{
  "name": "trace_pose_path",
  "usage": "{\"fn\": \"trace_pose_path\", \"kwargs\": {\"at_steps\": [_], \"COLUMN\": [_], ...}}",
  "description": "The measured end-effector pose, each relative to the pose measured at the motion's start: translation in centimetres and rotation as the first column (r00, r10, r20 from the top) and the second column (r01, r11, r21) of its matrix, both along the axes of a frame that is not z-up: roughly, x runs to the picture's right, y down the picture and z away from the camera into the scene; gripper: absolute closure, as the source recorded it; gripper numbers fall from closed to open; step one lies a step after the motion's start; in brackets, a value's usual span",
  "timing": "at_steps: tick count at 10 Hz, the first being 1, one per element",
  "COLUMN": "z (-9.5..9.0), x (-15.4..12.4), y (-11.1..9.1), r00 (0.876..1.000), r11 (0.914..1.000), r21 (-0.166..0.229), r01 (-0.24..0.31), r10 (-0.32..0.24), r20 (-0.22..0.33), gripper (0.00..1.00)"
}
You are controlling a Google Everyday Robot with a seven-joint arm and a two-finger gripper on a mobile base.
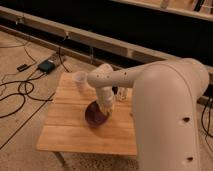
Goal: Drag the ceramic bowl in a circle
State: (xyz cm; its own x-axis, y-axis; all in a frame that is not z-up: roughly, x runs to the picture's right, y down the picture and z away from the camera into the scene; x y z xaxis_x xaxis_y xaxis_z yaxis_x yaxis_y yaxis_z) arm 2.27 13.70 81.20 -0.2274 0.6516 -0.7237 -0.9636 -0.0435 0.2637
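The ceramic bowl (95,115) is a small dark maroon bowl on the wooden table (65,130), near the table's middle. My white arm reaches down from the right and the gripper (106,108) sits at the bowl's right rim, touching it or dipping into it. The wrist covers the bowl's right part.
A pale cup (80,79) stands at the table's back edge, left of my wrist. A small dark-and-white object (120,93) stands behind the arm. Cables (20,92) and a black box (46,66) lie on the floor at left. A dark bench runs behind.
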Motion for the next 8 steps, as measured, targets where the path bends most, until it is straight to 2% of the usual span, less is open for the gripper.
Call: {"fn": "trace_pose_path", "kwargs": {"at_steps": [2,5,7,8], "z": [2.2,4.5,5.2,5.0], "x": [-2.0,-7.1,-12.4,-13.9], "y": [-1.7,-2.6,-1.8,-1.4], "r00": [0.999,0.992,0.973,0.964], "r11": [0.9998,0.9982,0.9939,0.9915], "r21": [0.009,0.001,-0.021,-0.029], "r01": [0.017,0.06,0.108,0.127], "r10": [-0.017,-0.06,-0.102,-0.117], "r20": [0.029,0.109,0.206,0.237], "gripper": [0.86,0.86,0.86,0.86]}}
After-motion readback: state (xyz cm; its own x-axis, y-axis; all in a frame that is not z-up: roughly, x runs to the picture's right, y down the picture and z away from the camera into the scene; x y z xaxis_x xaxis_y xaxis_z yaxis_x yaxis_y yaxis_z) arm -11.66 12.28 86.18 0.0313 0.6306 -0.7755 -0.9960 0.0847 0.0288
